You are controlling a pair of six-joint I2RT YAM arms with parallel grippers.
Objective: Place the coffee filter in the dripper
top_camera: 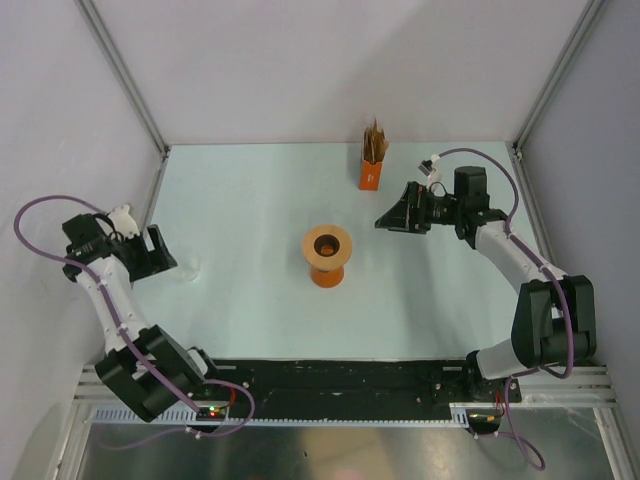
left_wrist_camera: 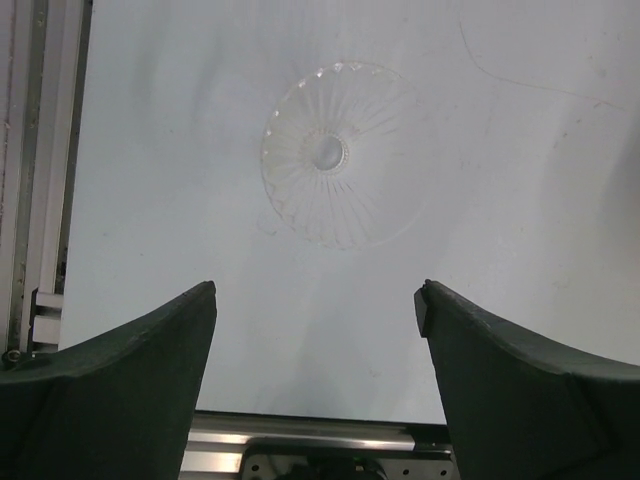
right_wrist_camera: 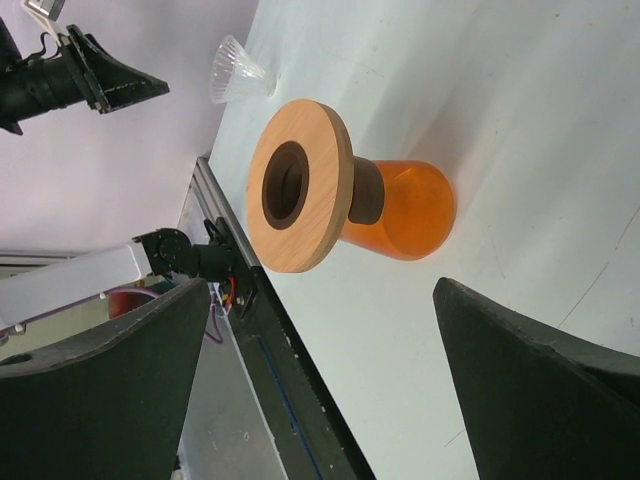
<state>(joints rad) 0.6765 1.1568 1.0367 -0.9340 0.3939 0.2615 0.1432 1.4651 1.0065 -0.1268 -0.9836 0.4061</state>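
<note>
Dripper [top_camera: 189, 266] — faint, barely discernible overhead

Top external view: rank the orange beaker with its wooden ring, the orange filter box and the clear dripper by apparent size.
1. orange beaker with wooden ring, widest and bulkiest.
2. orange filter box, papers included; tall but narrower.
3. clear dripper, a faint shape, clearly smallest.

dripper [top_camera: 188, 266]: far left | disc [top_camera: 308, 246] on beaker [top_camera: 327, 277]: centre | box [top_camera: 370, 175]: behind-right
</note>
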